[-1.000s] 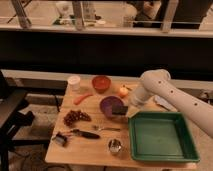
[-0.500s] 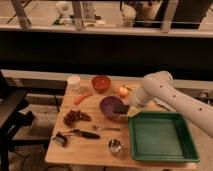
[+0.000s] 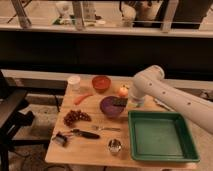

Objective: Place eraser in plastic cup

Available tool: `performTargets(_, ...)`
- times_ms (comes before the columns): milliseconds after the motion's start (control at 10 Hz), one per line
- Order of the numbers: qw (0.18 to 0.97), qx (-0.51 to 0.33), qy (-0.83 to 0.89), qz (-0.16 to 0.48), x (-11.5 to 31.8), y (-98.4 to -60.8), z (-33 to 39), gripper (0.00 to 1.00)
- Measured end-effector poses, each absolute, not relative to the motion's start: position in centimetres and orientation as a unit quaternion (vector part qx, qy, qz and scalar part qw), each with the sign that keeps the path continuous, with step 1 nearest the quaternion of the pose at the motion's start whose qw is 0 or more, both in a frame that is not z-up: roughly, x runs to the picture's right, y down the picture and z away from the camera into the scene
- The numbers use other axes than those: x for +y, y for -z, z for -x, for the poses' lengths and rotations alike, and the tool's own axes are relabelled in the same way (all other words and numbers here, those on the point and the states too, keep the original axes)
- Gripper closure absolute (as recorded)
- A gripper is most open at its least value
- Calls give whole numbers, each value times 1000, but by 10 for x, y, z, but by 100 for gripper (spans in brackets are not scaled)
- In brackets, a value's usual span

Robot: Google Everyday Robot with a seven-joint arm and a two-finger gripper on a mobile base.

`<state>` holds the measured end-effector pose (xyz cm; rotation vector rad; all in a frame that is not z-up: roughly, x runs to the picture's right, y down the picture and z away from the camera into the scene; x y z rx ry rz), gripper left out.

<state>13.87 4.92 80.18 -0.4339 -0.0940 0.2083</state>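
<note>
My white arm reaches in from the right, and its gripper is well above the table, by the right rim of the purple bowl, just in front of the orange fruit. I cannot tell the eraser apart from the dark gripper end, so it may be held there or hidden. The blue plastic cup is mostly hidden behind the wrist. Only a pale bluish bit shows just right of the gripper.
On the wooden table are a white cup, a red bowl, an orange carrot-like piece, dark grapes, a black-handled utensil, a fork and a metal cup. A green tray fills the right front.
The gripper end has moved a little and is still by the purple bowl's right rim. The objects on the table have not moved.
</note>
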Motion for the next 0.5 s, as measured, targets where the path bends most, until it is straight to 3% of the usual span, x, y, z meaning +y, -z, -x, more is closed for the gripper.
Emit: performTargets(500, 959, -60, -136, 242, 24, -826, -171, 100)
